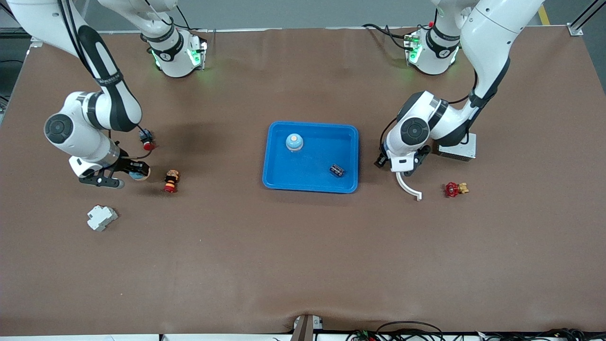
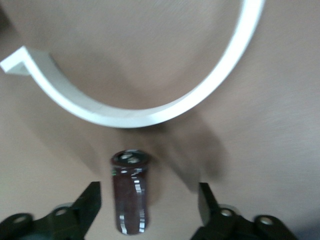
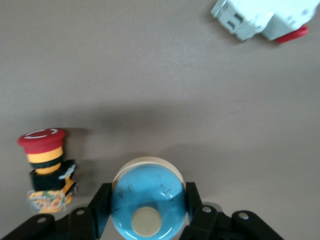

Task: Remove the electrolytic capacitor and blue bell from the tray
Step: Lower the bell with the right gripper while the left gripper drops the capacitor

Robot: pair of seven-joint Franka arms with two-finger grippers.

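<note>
A blue tray (image 1: pixel 279 175) at mid-table holds a blue bell (image 1: pixel 294 141) and a dark capacitor (image 1: pixel 337 170). My left gripper (image 1: pixel 409 166) (image 2: pixel 149 196) hangs low beside the tray toward the left arm's end, open. A second dark capacitor (image 2: pixel 130 192) rests on the table between its fingers (image 2: pixel 91 200), touching neither; the front view hides it. Toward the right arm's end, my right gripper (image 1: pixel 134 171) (image 3: pixel 147 194) is shut on another blue bell (image 1: pixel 140 174) (image 3: pixel 148 200), one finger on each side of its dome. Whether that bell touches the table I cannot tell.
A white curved piece (image 1: pixel 408 185) (image 2: pixel 150 112) lies just past the left gripper, with a red valve (image 1: pixel 455 189) and a grey box (image 1: pixel 458 149) close by. Near the right gripper are a red push-button (image 1: pixel 171 181) (image 3: pixel 46 167), a smaller red button (image 1: pixel 147 140) and a white breaker (image 1: pixel 101 217) (image 3: pixel 260 17).
</note>
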